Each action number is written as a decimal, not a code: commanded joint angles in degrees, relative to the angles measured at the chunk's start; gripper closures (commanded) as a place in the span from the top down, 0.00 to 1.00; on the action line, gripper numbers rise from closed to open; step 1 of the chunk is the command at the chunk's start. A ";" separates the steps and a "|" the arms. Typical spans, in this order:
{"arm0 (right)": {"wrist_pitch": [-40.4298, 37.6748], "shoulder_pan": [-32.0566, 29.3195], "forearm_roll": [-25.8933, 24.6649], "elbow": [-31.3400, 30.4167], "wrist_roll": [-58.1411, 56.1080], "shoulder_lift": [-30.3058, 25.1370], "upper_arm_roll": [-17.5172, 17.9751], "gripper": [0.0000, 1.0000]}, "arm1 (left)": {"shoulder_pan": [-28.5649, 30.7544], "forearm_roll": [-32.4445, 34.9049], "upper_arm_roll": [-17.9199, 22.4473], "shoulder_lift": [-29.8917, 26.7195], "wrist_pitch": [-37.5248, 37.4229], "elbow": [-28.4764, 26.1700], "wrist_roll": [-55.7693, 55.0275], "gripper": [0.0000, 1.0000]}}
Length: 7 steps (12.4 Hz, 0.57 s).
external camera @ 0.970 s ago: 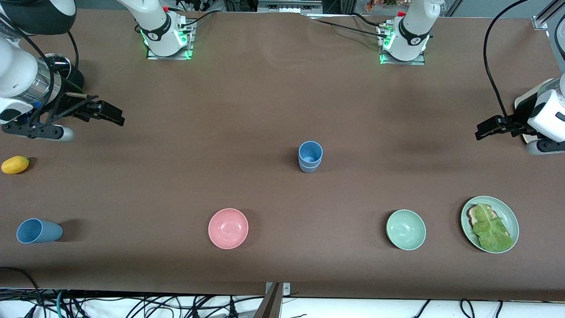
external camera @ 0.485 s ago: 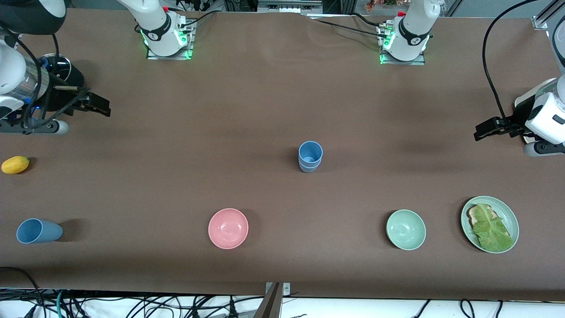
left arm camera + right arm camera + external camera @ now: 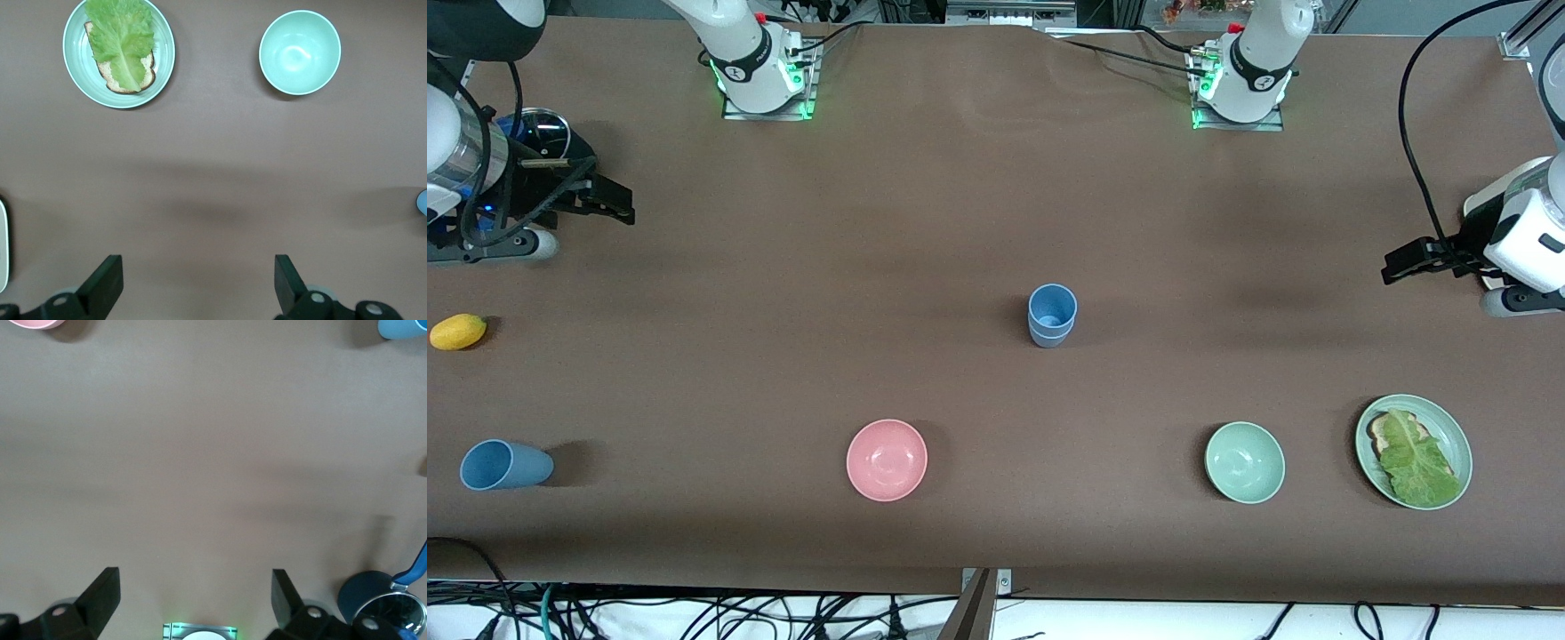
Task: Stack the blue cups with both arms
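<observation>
Robotics lab bench with staged kitchen props

Two white robot arms are bolted to metal base plates [image 3: 767, 98] with glowing green lights at about 11 and 1 o'clock on a long table [image 3: 925, 222] covered in plain brown cloth. Loose cables [image 3: 694, 613] tangle below the table edge at 6 to 7 o'clock, and more wiring and metal framing crowd the 12 o'clock edge. Tableware sits spaced out like test pieces: a pink bowl [image 3: 887, 460], a green bowl [image 3: 1244, 462], a plate [image 3: 1454, 427] of bread and lettuce, and a toy lemon [image 3: 458, 332].
</observation>
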 commanded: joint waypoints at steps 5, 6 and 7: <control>-0.13 0.27 -0.64 0.30 -0.48 -0.34 0.46 1.00 | -0.21 1.31 0.07 -0.28 0.25 -0.31 0.92 1.00; -0.13 0.36 -0.55 0.30 -0.48 -0.34 0.46 1.00 | -0.21 1.31 0.06 -0.28 0.25 -0.31 0.92 1.00; -0.13 0.36 -0.46 0.30 -0.39 -0.34 0.46 1.00 | -0.21 1.31 0.06 -0.28 0.25 -0.31 0.92 1.00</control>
